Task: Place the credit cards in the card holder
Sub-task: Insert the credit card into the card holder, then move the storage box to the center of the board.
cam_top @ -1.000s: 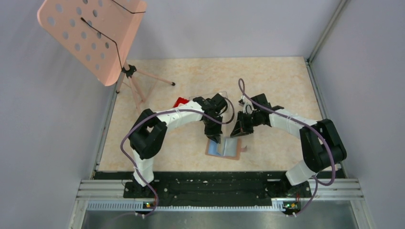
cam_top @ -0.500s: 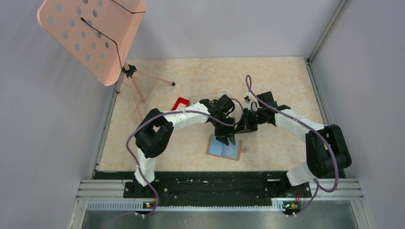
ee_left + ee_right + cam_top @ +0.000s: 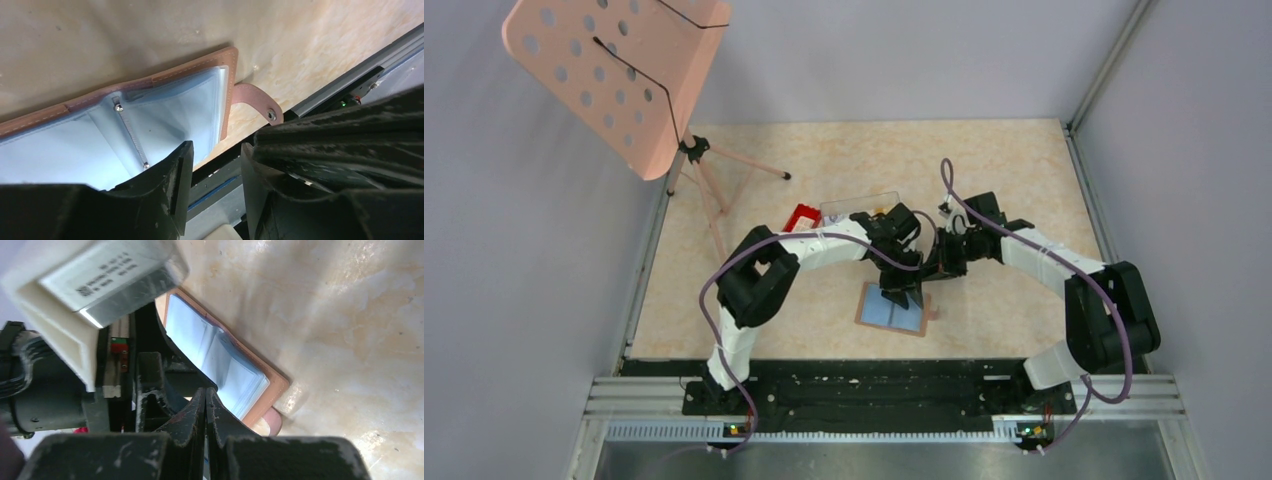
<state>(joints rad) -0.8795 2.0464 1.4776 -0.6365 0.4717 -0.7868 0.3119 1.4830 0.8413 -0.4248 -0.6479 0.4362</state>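
The card holder lies open on the table, blue lining up; it also shows in the left wrist view and the right wrist view. Its strap with the stud sticks out at the side. My left gripper hangs over the holder's far edge, its jaws open with nothing between them. My right gripper is just right of it, beside the holder's far right corner, jaws pressed shut. No credit cards show in any view.
A small red tray and a clear plastic box sit behind the left arm. A pink perforated stand on a tripod is at the back left. The two wrists are very close together.
My left gripper has moved right and forward over the holder. The raised inner leaf of the holder has dropped flat. My right gripper has drawn back a little from the holder.
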